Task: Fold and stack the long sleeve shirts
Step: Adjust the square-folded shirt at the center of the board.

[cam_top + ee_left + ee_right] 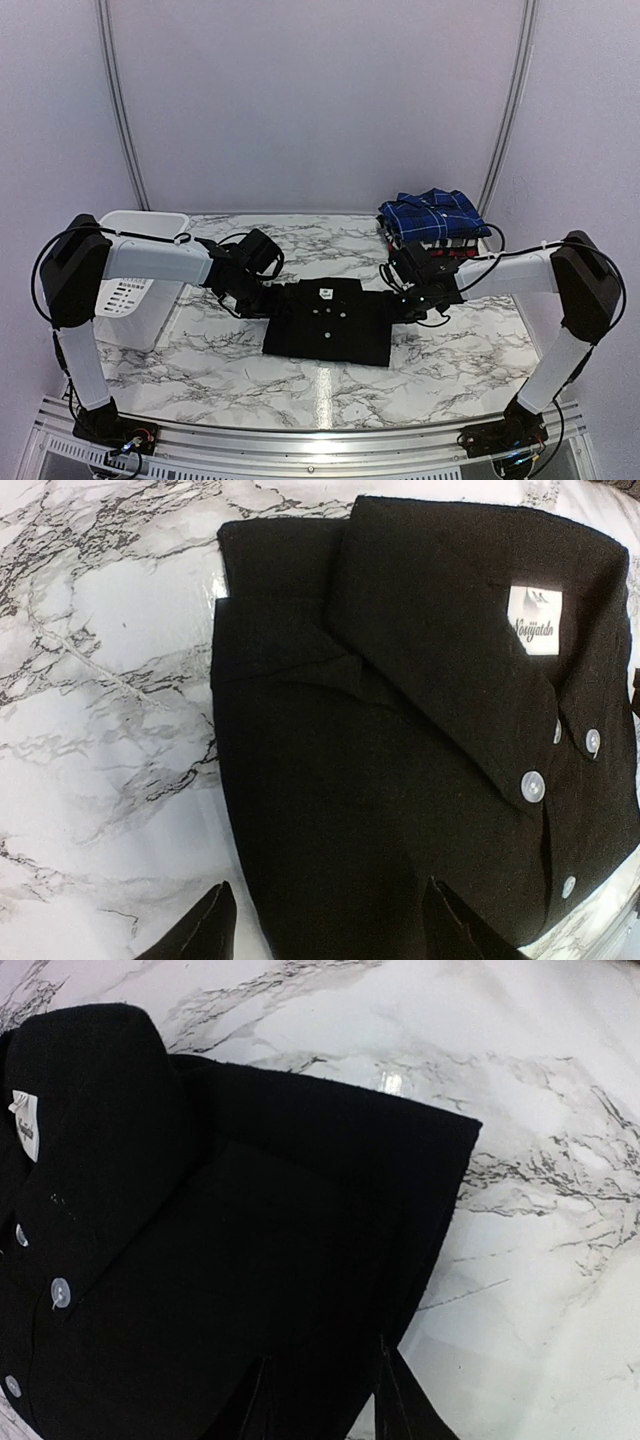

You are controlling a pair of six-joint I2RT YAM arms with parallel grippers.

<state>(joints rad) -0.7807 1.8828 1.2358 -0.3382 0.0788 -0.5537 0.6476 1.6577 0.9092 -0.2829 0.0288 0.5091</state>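
From the camera above, the black shirt [328, 322] is lying folded in the middle of the marble table [300, 385], with the collar toward the far edge. The left pincer [262, 298] is standing at the left edge of this shirt and the right pincer [405, 300] at its right edge, so the shirt is lying between the two. A pile of plaid shirts [432, 222], with a blue-and-white one on top, is resting near the far right corner. A white basket [135, 290] is standing at the left edge of the table.

In the left wrist camera, the black shirt [400, 760] is filling most of the picture. Its white label [535, 621] and pale buttons [533, 787] are showing on the right. The left pincer [328, 884] is standing wide. One finger [205, 935] is over the bare table [100, 680] and the other is over the cloth, with the edge of the shirt lying between them.

In the right wrist camera, the black shirt [220, 1260] is covering the left and middle part, and its edge is running down to the right pincer [325, 1352]. The jaws are standing narrow, with the edge of the shirt between them. One finger [405, 1405] is beside the bare table [540, 1210], and the other is hard to see against the black cloth. I cannot tell if they are pinching the cloth.
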